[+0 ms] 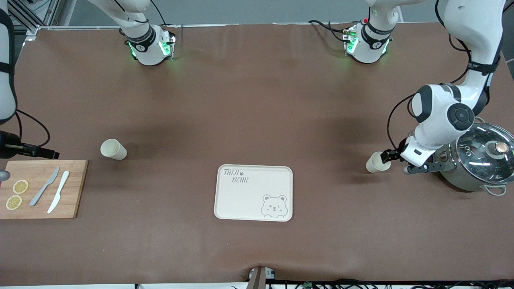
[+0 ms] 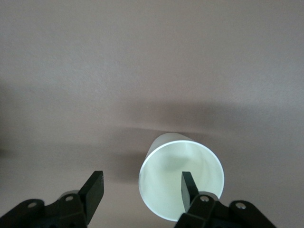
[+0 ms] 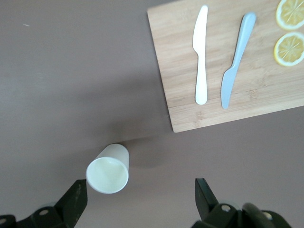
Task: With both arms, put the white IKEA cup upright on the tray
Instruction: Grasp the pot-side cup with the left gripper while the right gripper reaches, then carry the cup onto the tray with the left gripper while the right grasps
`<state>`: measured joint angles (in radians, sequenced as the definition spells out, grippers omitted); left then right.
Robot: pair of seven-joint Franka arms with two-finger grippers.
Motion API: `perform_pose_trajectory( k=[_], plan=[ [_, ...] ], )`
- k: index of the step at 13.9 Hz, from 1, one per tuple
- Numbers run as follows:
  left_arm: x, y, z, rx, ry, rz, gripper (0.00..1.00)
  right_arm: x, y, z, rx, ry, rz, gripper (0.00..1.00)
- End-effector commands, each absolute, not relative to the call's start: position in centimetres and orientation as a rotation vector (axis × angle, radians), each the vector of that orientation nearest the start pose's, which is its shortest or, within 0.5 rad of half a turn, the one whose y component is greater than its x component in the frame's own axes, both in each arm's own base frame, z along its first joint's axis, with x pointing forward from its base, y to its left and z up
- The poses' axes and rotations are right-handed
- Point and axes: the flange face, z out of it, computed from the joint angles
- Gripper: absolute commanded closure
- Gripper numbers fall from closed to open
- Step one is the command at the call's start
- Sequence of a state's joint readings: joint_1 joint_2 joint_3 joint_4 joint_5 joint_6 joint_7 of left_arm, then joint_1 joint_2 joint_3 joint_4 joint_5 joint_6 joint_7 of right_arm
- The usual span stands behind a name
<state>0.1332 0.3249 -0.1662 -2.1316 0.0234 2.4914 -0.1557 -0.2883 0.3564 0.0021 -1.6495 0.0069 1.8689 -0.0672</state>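
Two white cups stand upright on the brown table. One cup [image 1: 377, 162] stands toward the left arm's end, beside a pot. My left gripper [image 1: 386, 157] is open at its mouth. In the left wrist view [image 2: 141, 190] one finger [image 2: 189, 186] is inside the cup's [image 2: 173, 166] mouth and the other is outside the rim. The other cup [image 1: 113, 149] stands toward the right arm's end. My right gripper [image 3: 140, 197] is open above the table, with that cup [image 3: 108, 169] close to one finger. The cream bear tray [image 1: 249, 200] lies between the cups, nearer the front camera, with nothing on it.
A steel pot with a glass lid [image 1: 482, 160] stands right beside the left arm's wrist. A wooden cutting board [image 1: 40, 200] with two knives and two lemon slices lies at the right arm's end, and also shows in the right wrist view [image 3: 256, 95].
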Motion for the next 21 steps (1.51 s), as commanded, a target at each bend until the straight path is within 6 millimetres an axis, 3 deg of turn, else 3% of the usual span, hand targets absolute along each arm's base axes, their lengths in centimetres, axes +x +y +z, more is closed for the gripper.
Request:
perform_pose_trajectory(
  k=[1, 4, 7, 12, 14, 18, 21],
  plan=[
    [58.0, -1.7, 25.0, -3.187, -0.159, -0.052, 0.38, 60.5, -18.8, 36.4, -3.073, 0.365, 0.135, 0.00],
    [58.0, -1.8, 24.6, -3.189, -0.153, -0.049, 0.62, 60.9, -17.7, 36.9, -3.080, 0.335, 0.114, 0.00],
    [58.1, -1.9, 24.5, -3.191, -0.153, -0.049, 0.99, 61.5, -17.7, 38.0, -3.095, 0.312, 0.054, 0.00],
    [59.0, -2.5, 26.4, -3.198, -0.197, -0.100, 1.00, 61.4, -14.0, 37.7, -3.098, 0.217, 0.198, 0.00],
    [59.7, -3.9, 27.6, -3.208, -0.180, -0.116, 1.00, 61.2, -14.8, 37.2, -3.079, 0.246, 0.207, 0.00],
    [61.5, -4.8, 30.3, -3.222, -0.205, -0.112, 1.00, 61.3, -14.8, 35.7, -3.077, 0.245, 0.224, 0.00],
    [62.2, -9.1, 32.5, -3.317, -0.253, -0.130, 1.00, 61.5, -14.7, 32.2, -3.086, 0.246, 0.168, 0.00]
  ],
)
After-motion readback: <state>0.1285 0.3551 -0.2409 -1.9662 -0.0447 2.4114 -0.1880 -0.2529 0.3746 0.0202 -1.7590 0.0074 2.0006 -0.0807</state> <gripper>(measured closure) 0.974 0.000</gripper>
